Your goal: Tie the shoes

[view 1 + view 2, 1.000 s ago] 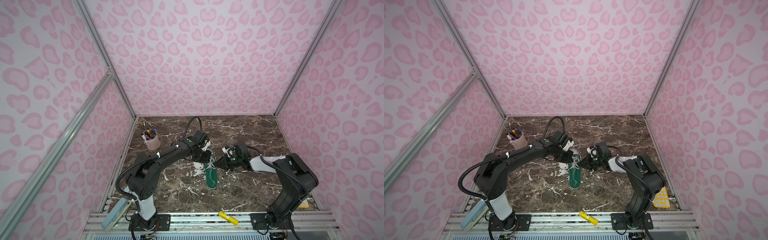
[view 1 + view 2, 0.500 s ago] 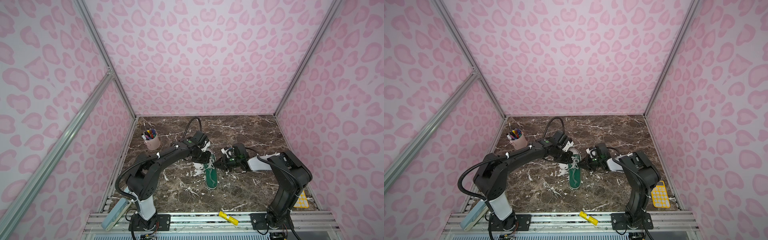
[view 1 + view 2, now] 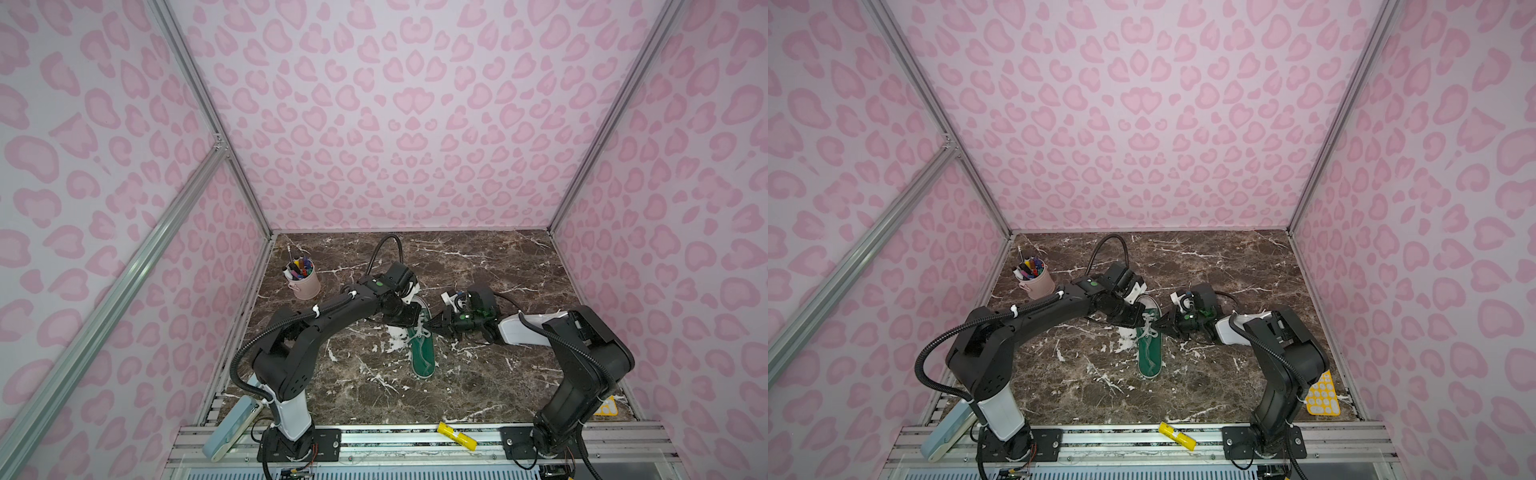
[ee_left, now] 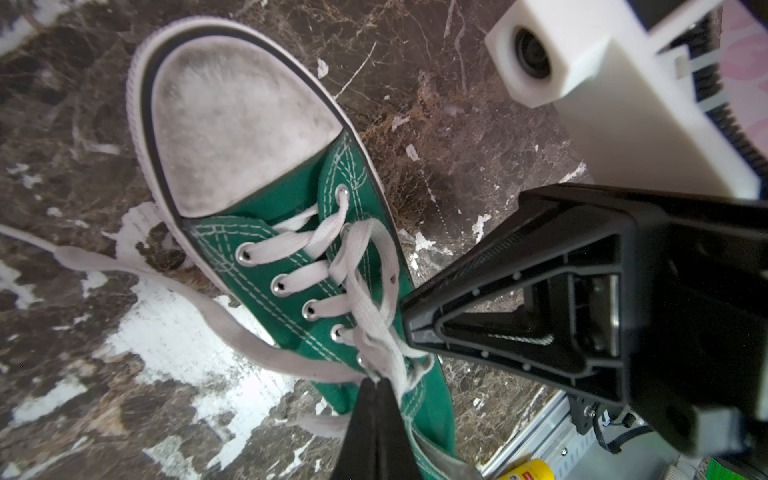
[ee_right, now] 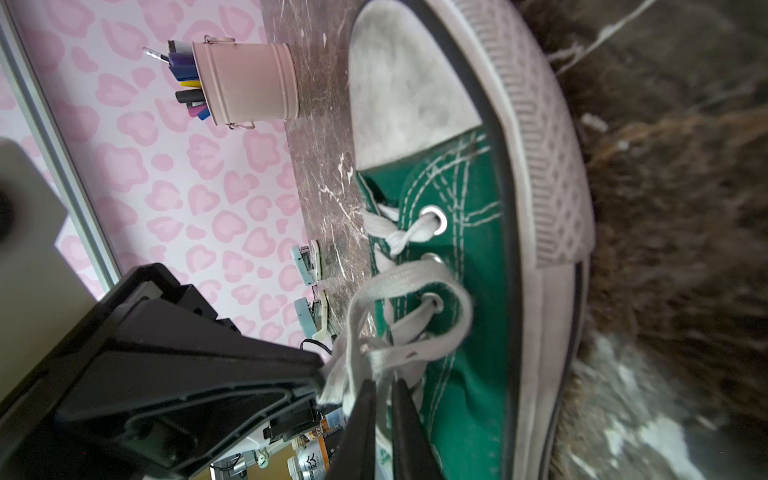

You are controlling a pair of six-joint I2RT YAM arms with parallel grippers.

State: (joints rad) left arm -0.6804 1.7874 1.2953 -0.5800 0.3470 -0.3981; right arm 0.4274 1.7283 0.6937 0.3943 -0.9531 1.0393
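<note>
1. At the far left of the table (image 3: pixel 478 382) stands one pink cup (image 3: pixel 305 282) of pens. One pale blue object (image 3: pixel 232 428) leans at the front rail. Neither has moved.
2. The left hand (image 4: pixel 376 382) stays put, clamped tight on the laces (image 4: pixel 374 299) just above the top eyelets.
3. One green sneaker (image 3: pixel 424 357) lies mid-table between the two hands, toe pointing away from the rail, and it has not shifted. Its laces make a loose loop over the eyelets, and one end trails onto the table.
4. The right hand (image 5: pixel 383 384) has crept in toward the sneaker. Its jaws have narrowed to a slit with a lace strand caught in it. I judge that the second grip is only now forming, so both strands can soon be pulled apart. No bow is tied yet.
5. Further right lie one yellow tube (image 3: pixel 456 436) on the rail and one yellow keypad (image 3: pixel 1323 395) at the table's edge.
</note>
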